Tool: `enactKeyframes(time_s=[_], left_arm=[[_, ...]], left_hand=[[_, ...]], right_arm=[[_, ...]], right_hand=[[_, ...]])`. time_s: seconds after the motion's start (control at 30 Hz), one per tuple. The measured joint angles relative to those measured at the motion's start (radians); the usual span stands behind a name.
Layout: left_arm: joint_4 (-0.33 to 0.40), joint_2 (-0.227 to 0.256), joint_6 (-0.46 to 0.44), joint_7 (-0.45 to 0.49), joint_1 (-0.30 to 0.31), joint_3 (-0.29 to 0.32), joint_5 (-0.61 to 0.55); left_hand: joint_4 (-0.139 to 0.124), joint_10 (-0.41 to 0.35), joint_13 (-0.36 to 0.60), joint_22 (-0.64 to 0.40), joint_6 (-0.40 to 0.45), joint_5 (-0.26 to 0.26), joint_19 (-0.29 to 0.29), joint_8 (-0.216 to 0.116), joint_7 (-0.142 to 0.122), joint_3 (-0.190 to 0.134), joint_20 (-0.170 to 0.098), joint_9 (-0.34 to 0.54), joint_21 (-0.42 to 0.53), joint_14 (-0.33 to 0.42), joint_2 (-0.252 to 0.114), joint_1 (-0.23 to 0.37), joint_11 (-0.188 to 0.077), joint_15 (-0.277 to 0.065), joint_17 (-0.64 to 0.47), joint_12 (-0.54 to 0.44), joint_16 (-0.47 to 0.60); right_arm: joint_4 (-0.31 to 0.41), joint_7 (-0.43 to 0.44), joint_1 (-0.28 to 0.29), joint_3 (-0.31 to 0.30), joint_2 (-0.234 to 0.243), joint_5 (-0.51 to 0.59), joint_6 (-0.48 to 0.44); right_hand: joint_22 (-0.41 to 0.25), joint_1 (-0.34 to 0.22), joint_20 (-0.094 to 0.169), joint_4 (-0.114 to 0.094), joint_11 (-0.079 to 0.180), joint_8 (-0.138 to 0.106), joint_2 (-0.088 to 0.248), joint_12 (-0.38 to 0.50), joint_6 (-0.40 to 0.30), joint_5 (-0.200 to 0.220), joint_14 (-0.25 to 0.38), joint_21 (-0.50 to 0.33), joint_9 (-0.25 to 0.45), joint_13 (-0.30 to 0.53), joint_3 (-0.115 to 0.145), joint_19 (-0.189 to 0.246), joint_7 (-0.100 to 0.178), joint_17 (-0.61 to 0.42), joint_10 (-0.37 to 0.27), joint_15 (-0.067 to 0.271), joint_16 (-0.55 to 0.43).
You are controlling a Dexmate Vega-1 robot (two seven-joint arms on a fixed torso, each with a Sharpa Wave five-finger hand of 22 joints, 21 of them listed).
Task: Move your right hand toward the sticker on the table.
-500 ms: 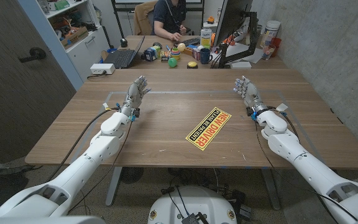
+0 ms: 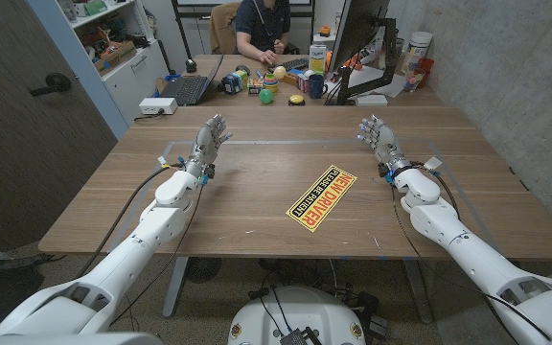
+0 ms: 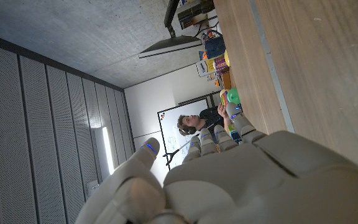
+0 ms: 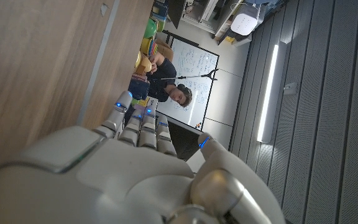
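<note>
The right hand (image 2: pixel 379 141) is held up above the table with its fingers (image 2: pixel 371 130) apart and stretched toward the far side, holding nothing. The sticker (image 2: pixel 321 199), a yellow strip with black and red lettering, is lying flat on the wood inboard of that hand and a little nearer the robot's body, near but not touching it, its long axis running diagonally. The left hand (image 2: pixel 208 146) is waiting on the other side of the sticker, also with fingers apart and nothing in them. In the right wrist view the hand (image 4: pixel 135 180) is showing its palm, fingers extended above the wooden table (image 4: pixel 36 68). Judging from this, the reach is only beginning: the hand is not yet over the sticker. The next move is calling for the right arm to swing inward toward the robot's midline and draw slightly back, keeping the fingers loose and high over the wood
</note>
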State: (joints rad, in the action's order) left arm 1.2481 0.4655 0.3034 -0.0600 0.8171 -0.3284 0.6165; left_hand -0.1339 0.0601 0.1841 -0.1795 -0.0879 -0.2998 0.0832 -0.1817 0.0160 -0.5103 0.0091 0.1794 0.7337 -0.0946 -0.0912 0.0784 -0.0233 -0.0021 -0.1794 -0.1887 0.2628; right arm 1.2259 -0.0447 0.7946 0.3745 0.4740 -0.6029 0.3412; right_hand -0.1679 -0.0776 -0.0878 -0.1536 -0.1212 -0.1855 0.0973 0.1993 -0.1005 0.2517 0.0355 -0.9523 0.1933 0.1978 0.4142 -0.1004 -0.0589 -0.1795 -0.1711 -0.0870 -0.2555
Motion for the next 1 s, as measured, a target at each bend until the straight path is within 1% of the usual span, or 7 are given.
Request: enactKeyframes(time_s=[0.07,0.2,0.33,0.4,0.57,0.73,1.0], left_arm=[[0.000,-0.002,0.000,-0.001,0.000,0.003,-0.002],[-0.001,-0.006,0.000,-0.004,0.000,0.008,-0.006],[-0.001,-0.008,-0.003,-0.009,0.000,0.012,-0.012],[-0.001,-0.008,-0.004,-0.010,0.000,0.014,-0.013],[0.001,-0.011,-0.007,-0.012,0.001,0.017,-0.015],[0.002,-0.012,-0.012,-0.016,0.001,0.019,-0.020],[0.002,-0.014,-0.015,-0.019,-0.002,0.021,-0.026]], left_hand=[[0.000,0.000,0.000,0.000,0.000,0.000,0.000,0.000,0.000,0.000,0.000,0.000,0.000,0.000,0.000,0.000,0.000,0.000,0.000,0.000,0.000],[0.000,0.000,0.000,0.000,0.000,0.000,0.000,0.000,0.000,0.000,0.000,0.000,0.000,0.000,0.000,0.000,0.000,0.000,0.000,0.000,0.000],[0.000,0.000,0.000,0.000,0.000,0.000,0.000,0.000,0.000,0.000,0.000,0.000,-0.006,0.000,0.000,0.000,0.000,0.000,0.000,0.000,0.000],[0.000,0.000,0.000,0.000,0.000,0.000,0.000,0.000,0.000,0.000,0.000,0.000,-0.006,0.000,0.000,0.000,0.000,0.000,0.000,0.000,0.000],[0.000,0.000,0.000,0.000,0.000,0.000,0.000,0.000,0.000,0.000,0.000,0.000,-0.006,0.000,0.000,0.000,0.000,0.000,0.000,0.000,0.000],[0.000,0.000,0.000,0.000,0.000,0.000,0.000,0.000,0.000,0.000,0.000,0.000,-0.006,0.000,0.000,0.000,0.000,0.000,0.000,0.000,0.000],[0.000,0.000,0.000,0.000,0.000,0.000,0.000,0.000,0.000,0.000,0.000,0.000,-0.008,0.000,0.000,0.000,0.000,0.000,0.000,0.000,0.000]], right_arm=[[0.008,0.003,0.004,0.000,0.003,0.013,0.008],[0.025,0.009,0.012,0.000,0.008,0.039,0.021],[0.056,0.010,0.026,0.002,0.021,0.065,0.031],[0.075,0.010,0.035,0.002,0.030,0.078,0.036],[0.102,0.008,0.046,0.002,0.044,0.120,0.049],[0.153,0.016,0.067,0.004,0.071,0.191,0.062],[0.217,0.090,0.094,0.000,0.101,0.374,0.072]], right_hand=[[0.001,0.005,-0.022,0.001,-0.001,0.005,-0.002,-0.008,0.033,0.000,-0.007,0.012,0.000,0.000,-0.012,-0.003,0.009,0.000,0.029,-0.017,0.007],[0.000,0.023,-0.056,0.004,0.005,0.005,-0.019,-0.008,0.062,-0.006,-0.010,0.021,0.000,0.005,-0.028,0.007,0.023,0.000,0.052,-0.021,0.013],[0.000,0.044,-0.102,0.009,0.014,0.005,-0.065,-0.008,0.080,-0.012,-0.023,0.044,0.005,0.005,-0.063,0.003,0.041,-0.005,0.072,-0.033,0.020],[0.000,0.050,-0.115,0.010,0.014,0.005,-0.083,-0.008,0.089,-0.012,-0.029,0.054,0.005,0.005,-0.078,0.001,0.050,-0.005,0.084,-0.039,0.025],[0.000,0.062,-0.118,0.011,0.018,0.005,-0.113,-0.008,0.098,-0.020,-0.040,0.076,0.005,0.005,-0.107,-0.002,0.060,-0.005,0.104,-0.050,0.034],[0.000,0.061,-0.123,0.013,0.025,0.005,-0.124,-0.008,0.106,-0.020,-0.041,0.087,0.005,0.005,-0.116,-0.008,0.068,-0.005,0.111,-0.051,0.036],[0.000,0.060,-0.124,0.019,0.030,0.000,-0.147,-0.008,0.104,-0.020,-0.041,0.101,0.005,0.005,-0.132,-0.009,0.078,-0.004,0.116,-0.051,0.036]])
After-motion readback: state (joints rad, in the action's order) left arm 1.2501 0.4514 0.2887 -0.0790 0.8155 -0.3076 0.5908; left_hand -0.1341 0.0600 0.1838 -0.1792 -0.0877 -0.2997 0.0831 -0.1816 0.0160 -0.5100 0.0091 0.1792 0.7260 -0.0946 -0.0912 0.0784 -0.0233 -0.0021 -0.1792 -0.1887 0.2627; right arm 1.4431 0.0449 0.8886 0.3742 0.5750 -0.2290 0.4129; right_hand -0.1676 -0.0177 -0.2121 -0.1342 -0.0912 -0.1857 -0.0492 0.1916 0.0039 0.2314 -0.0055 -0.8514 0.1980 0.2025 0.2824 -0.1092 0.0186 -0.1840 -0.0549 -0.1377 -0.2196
